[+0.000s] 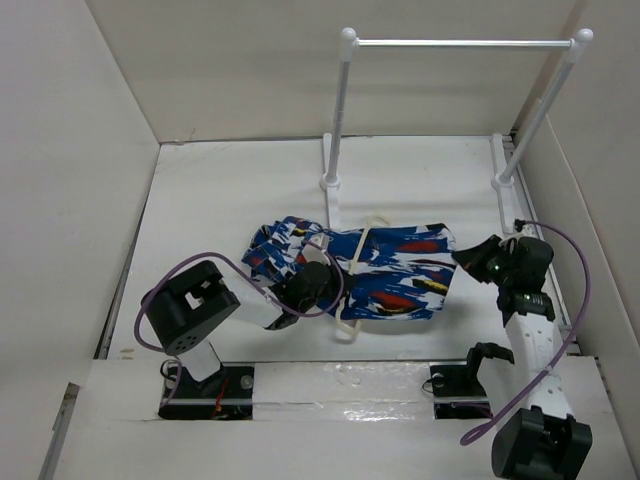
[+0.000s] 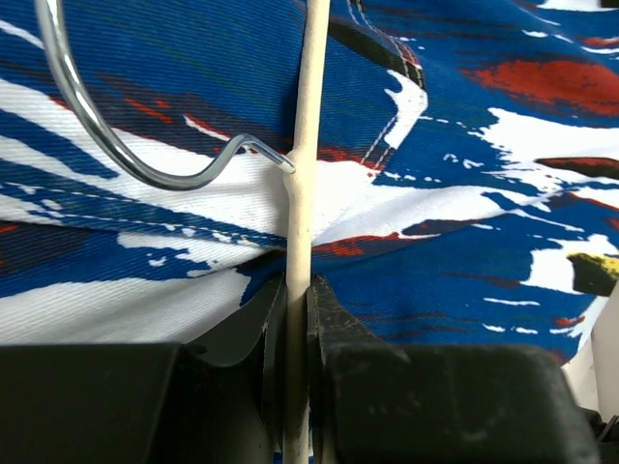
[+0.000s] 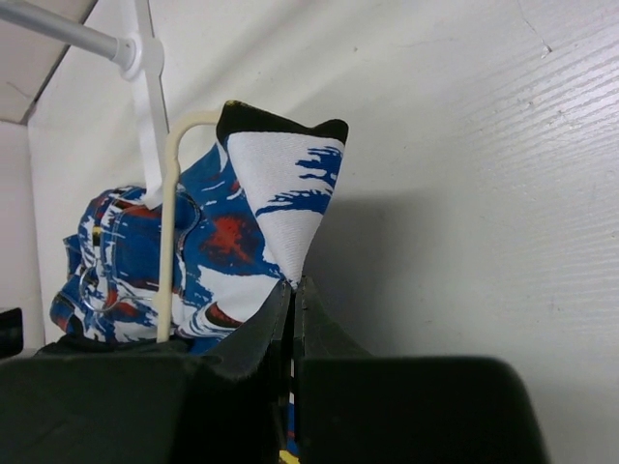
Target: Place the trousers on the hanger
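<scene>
I am pinching the hanger (image 2: 309, 116) by its thin bar in my left pincer (image 2: 295, 285), while my right pincer (image 3: 293, 285) is nipping a corner of the trousers (image 3: 280, 184), which are lying bunched across the hanger on the table (image 1: 230, 180). The cloth is looking light and limp, so I am judging a hem the surest hold.

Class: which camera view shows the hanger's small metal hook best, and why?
Left wrist: the curved silver metal hook fills the upper left, joining the thin cream-white hanger. Top external and right wrist show only its cream frame clearly.
</scene>
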